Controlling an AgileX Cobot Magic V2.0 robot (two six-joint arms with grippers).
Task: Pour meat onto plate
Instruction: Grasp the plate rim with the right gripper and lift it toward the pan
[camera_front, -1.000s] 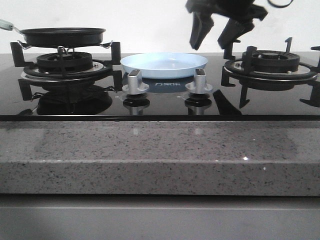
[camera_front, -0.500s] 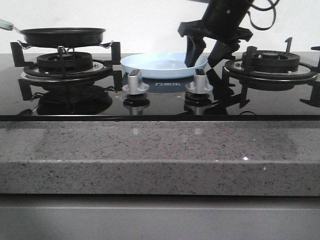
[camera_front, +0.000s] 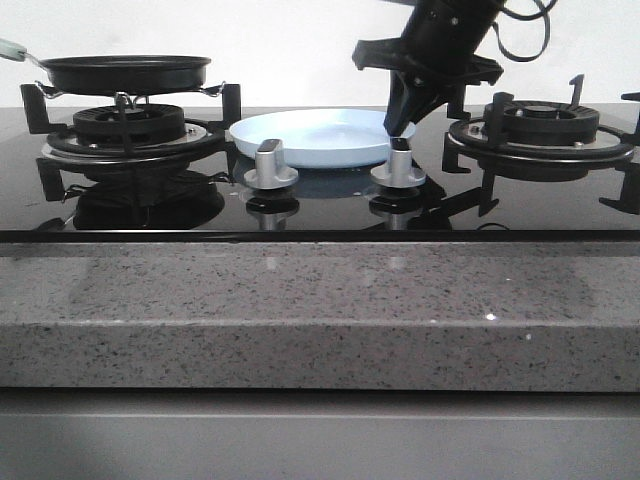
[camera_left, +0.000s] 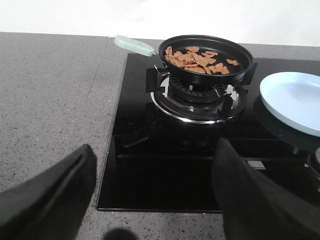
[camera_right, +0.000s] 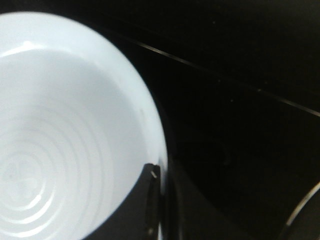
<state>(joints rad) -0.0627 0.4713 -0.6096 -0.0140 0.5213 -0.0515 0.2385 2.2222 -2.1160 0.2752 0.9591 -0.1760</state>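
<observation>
The pale blue plate (camera_front: 310, 135) lies on the black glass hob between the two burners. My right gripper (camera_front: 400, 120) reaches down to the plate's right rim and is shut on it. In the right wrist view one finger (camera_right: 145, 200) lies over the plate's inside (camera_right: 65, 125) with the rim pinched at my gripper (camera_right: 162, 172). The meat (camera_left: 197, 57) is a loose pile of orange-brown chips in the black frying pan (camera_left: 205, 57), which sits on the left burner (camera_front: 125, 70). My left gripper (camera_left: 154, 150) is open and empty over the hob's front left corner. The plate (camera_left: 292, 97) also shows there.
Two silver knobs (camera_front: 270, 165) (camera_front: 398, 165) stand just in front of the plate. The right burner grate (camera_front: 540, 125) is close beside my right gripper. The pan's pale handle (camera_left: 134, 46) points away to the left. A grey stone counter (camera_front: 300, 310) runs along the front.
My right gripper came down from above, closed on the plate's right rim, and the plate has shifted a little to the left and forward. The pan has not moved.
</observation>
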